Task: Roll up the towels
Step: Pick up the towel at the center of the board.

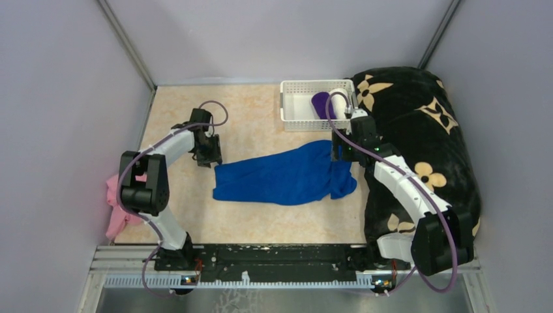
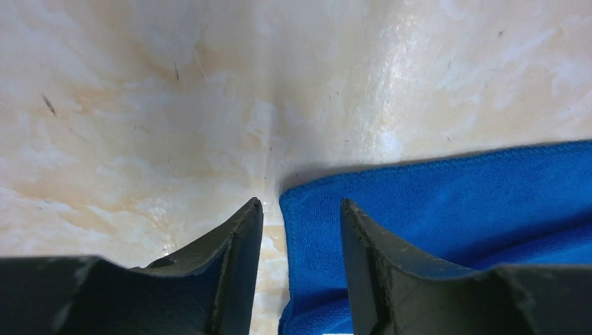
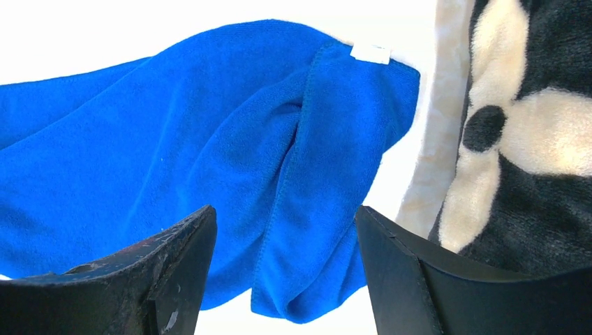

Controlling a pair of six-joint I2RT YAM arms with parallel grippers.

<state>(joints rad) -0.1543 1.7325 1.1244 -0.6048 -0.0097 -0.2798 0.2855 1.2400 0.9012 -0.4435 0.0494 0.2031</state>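
At mid-tabletop (image 1: pixel 261 117) lies the blue towel (image 1: pixel 280 177) spread flat for rolling, left gripper (image 2: pixel 300 216) parted astride its 9 o'clock corner, right gripper (image 3: pixel 286 223) spread above its bunched 3 o'clock end, purple towel (image 1: pixel 321 104) and white towel (image 1: pixel 340 103) already stowed in the basket (image 1: pixel 293 120) at 12 o'clock.

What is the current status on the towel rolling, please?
Left gripper open over the blue towel's corner. Right gripper open above its other end. Towel unrolled; purple towel in the basket. Black blanket beside right arm.
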